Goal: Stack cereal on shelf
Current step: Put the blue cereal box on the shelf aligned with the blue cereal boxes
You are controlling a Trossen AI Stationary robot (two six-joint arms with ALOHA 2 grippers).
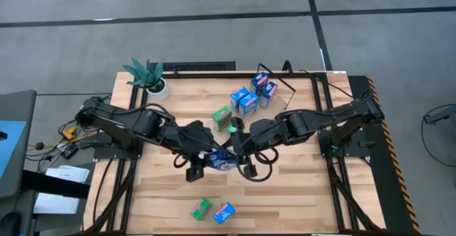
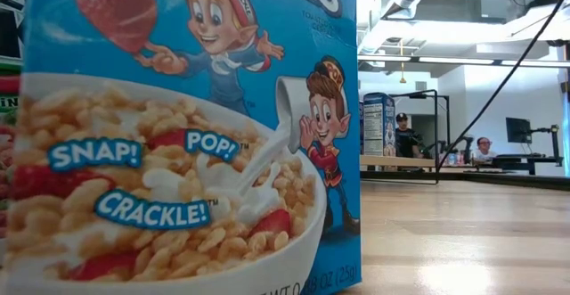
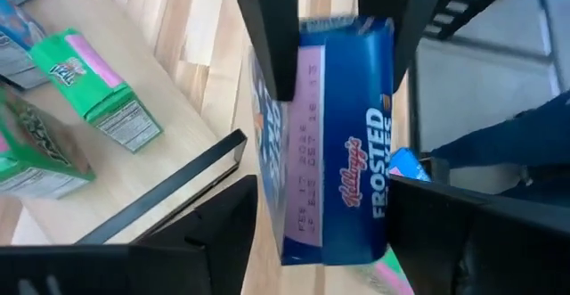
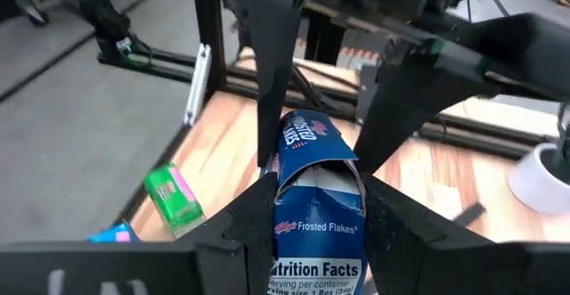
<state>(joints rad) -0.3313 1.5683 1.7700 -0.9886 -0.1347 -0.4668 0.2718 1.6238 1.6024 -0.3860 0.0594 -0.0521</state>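
Your left claw (image 1: 201,166) is letting go while your right claw (image 1: 241,161) clamps one blue cereal box (image 1: 221,160) mid-surface (image 1: 299,186), green box (image 1: 222,115) nearby.

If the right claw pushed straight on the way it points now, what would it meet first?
Most likely the left claw, directly ahead. The right claw already has the blue Frosted Flakes box between its fingers, and the left claw's fingers are opening around that box's far end. Depth beyond them is unclear.
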